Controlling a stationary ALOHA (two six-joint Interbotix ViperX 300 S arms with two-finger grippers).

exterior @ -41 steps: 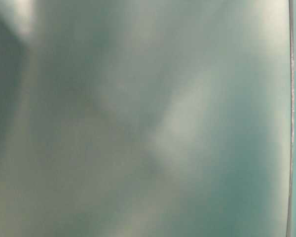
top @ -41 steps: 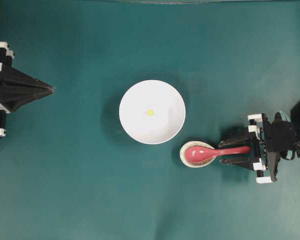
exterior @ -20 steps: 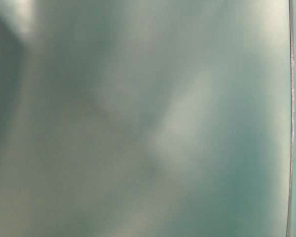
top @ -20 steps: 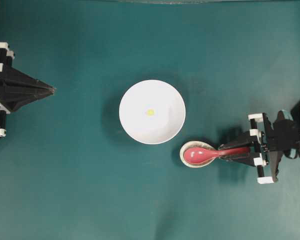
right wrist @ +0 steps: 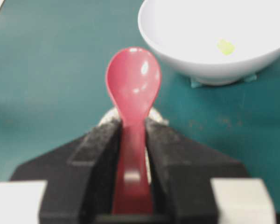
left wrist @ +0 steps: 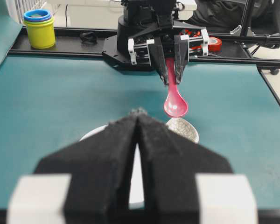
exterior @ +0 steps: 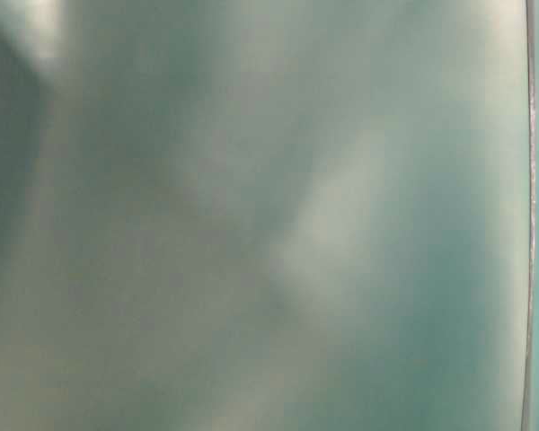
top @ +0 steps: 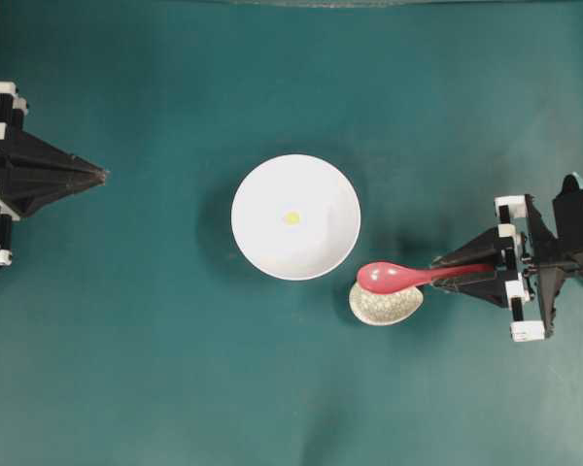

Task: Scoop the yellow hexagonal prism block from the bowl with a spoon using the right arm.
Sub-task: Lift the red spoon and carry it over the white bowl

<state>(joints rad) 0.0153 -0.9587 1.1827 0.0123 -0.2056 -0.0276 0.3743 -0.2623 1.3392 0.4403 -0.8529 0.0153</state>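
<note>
Spoon first: we now have it pinched by the handle between the right gripper's fingers, which are pressed against both sides of the red stem. Our scoop is lifted clear of the speckled dish and hangs just above that dish's upper edge, pointing toward the bowl. A second ago the fingers stood spread on either side of the handle while the spoon lay cradled in the dish; half a second ago they had closed on it, with the spoon still down. Since then we have raised it and moved it a little toward the top edge of the overhead view, so the dish now shows mostly bare.

For the task, we judge the pick-up done and the carry to the bowl next. Just beyond the scoop, the bowl sits beside the dish, its rim close to the spoon's tip. The block lies on the bowl's floor near the middle, untouched and in the same spot as before.

Farthest off, our left gripper rests with fingers pressed together on nothing, where it was earlier. Our table-level view is only a blur.
</note>
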